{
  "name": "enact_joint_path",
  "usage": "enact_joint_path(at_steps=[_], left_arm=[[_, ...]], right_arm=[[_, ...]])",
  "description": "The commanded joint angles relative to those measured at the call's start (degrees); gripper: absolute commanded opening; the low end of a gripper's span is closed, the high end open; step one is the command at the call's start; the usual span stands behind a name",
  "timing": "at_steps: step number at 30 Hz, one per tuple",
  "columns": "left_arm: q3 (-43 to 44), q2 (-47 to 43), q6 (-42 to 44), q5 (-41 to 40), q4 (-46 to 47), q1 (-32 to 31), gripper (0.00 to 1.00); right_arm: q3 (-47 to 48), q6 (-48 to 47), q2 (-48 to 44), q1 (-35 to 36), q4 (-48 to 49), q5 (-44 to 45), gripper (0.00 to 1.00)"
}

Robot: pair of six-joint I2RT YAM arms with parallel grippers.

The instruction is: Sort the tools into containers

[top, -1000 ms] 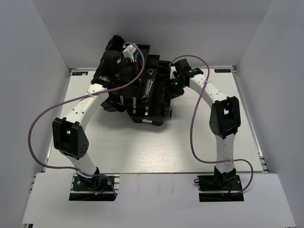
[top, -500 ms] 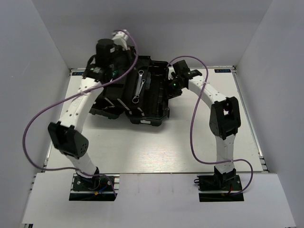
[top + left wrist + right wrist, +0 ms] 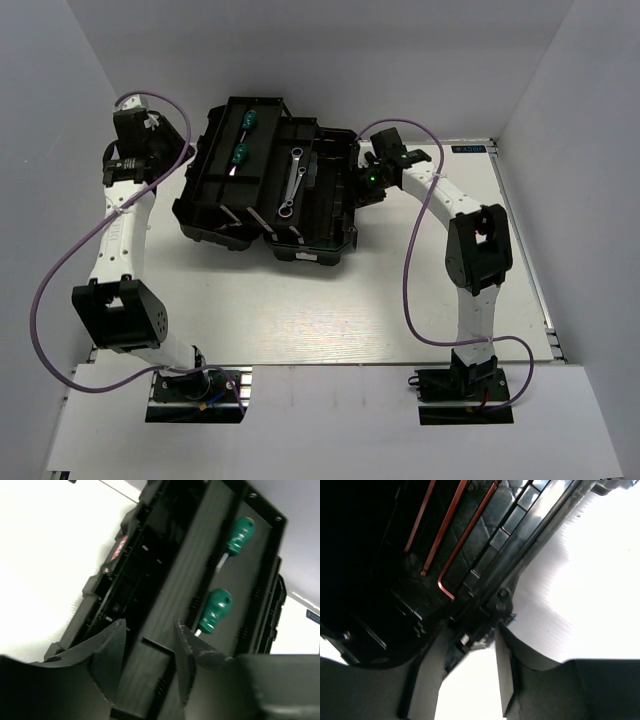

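Left pincer (image 3: pixel 150 627) gapes; green screwdrivers (image 3: pixel 216 611) lie ahead, apart.

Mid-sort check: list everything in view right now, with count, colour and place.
table: one, white.
toolbox: one, black, back centre of the table.
screwdrivers: two, green-handled, in its left compartment.
wrenches: two, silver, side by side in its middle compartment.
hex keys: three, thin, reddish-looking, inside by its right rim.
cables: two, purple, one looping at each side.
left gripper: open, off the toolbox's left side.
right gripper: at the toolbox's right rim, grip unclear.
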Motion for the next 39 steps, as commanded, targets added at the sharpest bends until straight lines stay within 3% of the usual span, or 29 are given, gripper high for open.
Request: enact_joint_path(at_steps=[1, 6, 18, 28, 31, 32, 35, 39], left_arm=[[-0.17, 1.58, -0.44, 2.03, 1.31, 2.3, 0.54], [-0.69, 3.96, 1.93, 2.82, 1.92, 4.5, 0.66], [-0.17, 13.81, 7.11, 9.85, 5.44, 5.65, 0.67], [1.68, 21.1, 9.49, 11.09, 5.44, 3.98, 0.67], [1.68, 21.11, 10.01, 11.7, 5.44, 3.98, 0.39], [1.68, 20.5, 10.54, 11.01, 4.74, 3.98, 0.23], [2.29, 18.13, 11.07, 10.3, 4.21, 3.45, 0.04], [2.3, 14.1, 11.07, 9.77, 3.68, 2.13, 0.0]], right_arm=[[-2.23, -7.82, -0.69, -0.61, -7.69, -1.02, 0.0], [-2.23, -8.17, -0.51, -1.05, -7.87, -1.73, 0.0], [-1.35, -8.18, 1.24, -1.31, -8.83, -3.31, 0.0], [-1.26, -8.17, 1.77, -1.22, -8.75, -3.67, 0.0], [-0.91, -8.17, 2.04, -1.05, -8.75, -3.84, 0.0], [-0.73, -8.17, 2.21, -1.14, -8.83, -4.02, 0.0], [-0.12, -8.0, 2.65, -1.22, -8.92, -4.37, 0.0], [0.94, -7.74, 3.44, -0.87, -9.18, -4.81, 0.0]])
